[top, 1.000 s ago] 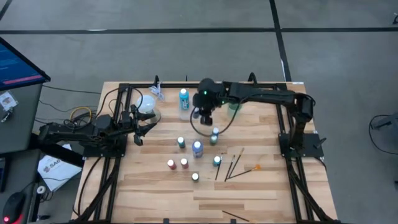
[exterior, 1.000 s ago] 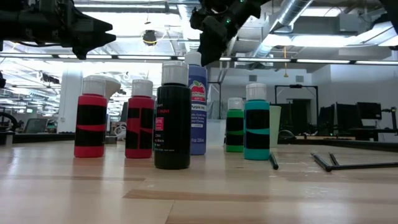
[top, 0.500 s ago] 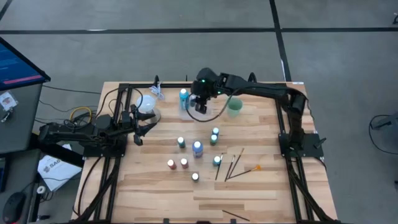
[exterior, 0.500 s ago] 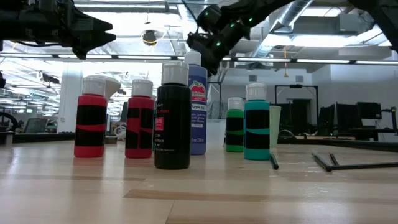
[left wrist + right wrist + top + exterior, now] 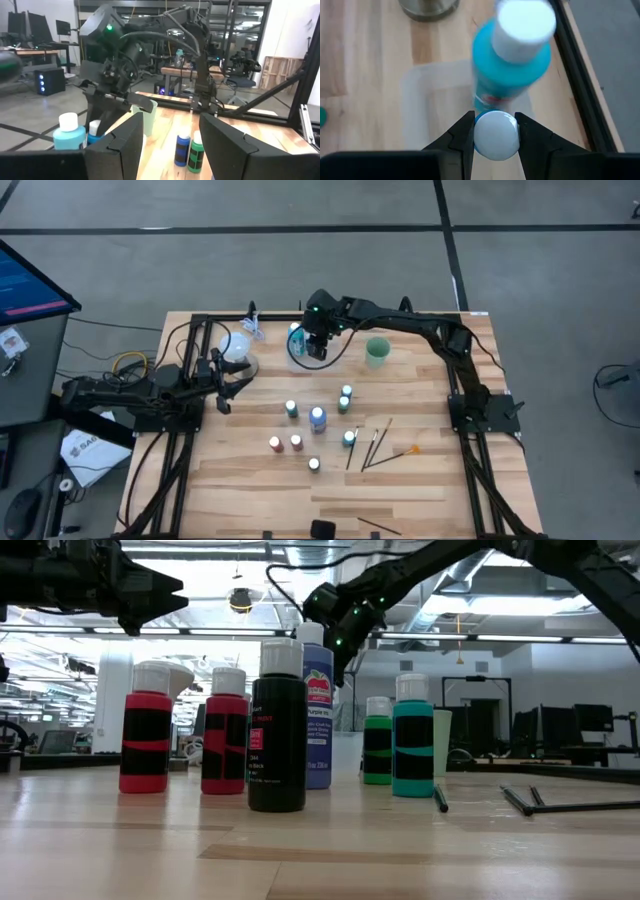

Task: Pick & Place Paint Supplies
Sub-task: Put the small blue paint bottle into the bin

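Overhead, right gripper clamps a white-capped bottle above the tray.

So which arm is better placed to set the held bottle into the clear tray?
The right. Its gripper is shut on a white-capped bottle directly over the clear rectangular plastic tray, beside the light-blue bottle there. The left gripper waits, open, at the table's left edge.
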You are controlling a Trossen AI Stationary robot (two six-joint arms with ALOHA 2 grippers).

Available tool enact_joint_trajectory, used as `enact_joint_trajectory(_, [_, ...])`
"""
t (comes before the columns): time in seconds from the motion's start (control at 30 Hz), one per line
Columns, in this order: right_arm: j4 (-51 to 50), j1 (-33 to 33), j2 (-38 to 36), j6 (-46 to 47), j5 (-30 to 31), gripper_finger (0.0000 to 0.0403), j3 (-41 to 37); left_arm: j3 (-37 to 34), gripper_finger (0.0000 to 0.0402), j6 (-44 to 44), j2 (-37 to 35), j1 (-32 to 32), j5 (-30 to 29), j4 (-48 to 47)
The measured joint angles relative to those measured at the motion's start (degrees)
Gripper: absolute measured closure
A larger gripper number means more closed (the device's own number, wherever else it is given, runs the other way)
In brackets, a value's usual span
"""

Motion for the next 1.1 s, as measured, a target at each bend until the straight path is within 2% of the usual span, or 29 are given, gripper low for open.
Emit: enact_joint_trajectory(1.1, [3.2,-1.7,3.9,2.9,-0.3,0.0286,-0.2,0.0,0.0225,0.2,0.0,0.0,0.1,0.5])
